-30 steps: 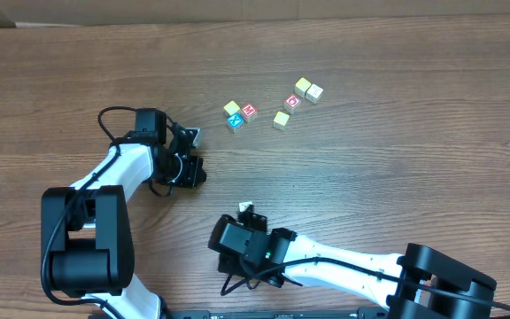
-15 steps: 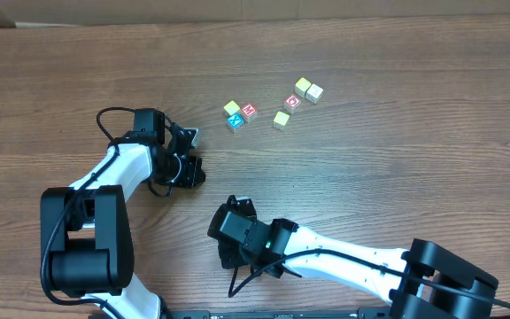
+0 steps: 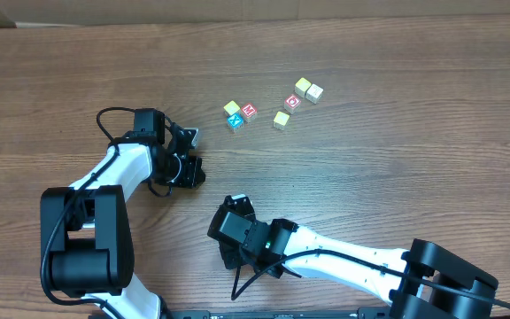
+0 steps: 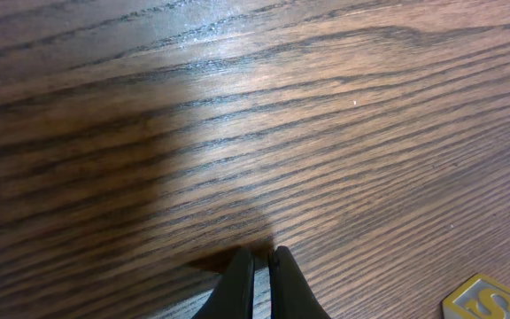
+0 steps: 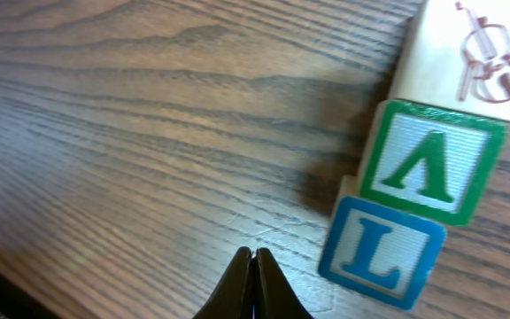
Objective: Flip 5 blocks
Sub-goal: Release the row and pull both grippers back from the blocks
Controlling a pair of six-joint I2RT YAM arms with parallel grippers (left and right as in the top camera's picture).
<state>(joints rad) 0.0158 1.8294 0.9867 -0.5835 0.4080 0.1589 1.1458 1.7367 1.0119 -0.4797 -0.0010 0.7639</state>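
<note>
Small colour-framed letter blocks (image 3: 249, 111) in two loose clusters, well apart from left gripper (image 4: 255, 266). Blue L (image 5: 381, 252), green (image 5: 432, 161) and white (image 5: 472, 62) touching in a row. Left gripper and right gripper (image 5: 253, 266) pressed together, empty.

This looks like a robotics lab set-up. A left arm (image 3: 118, 173) and a right arm (image 3: 343, 261), white with black joints, stand at the edge of a wood-grain counter (image 3: 414, 177). A black cable (image 3: 101, 117) trails from the left arm, and toy blocks (image 3: 292, 101) lie on the counter.
</note>
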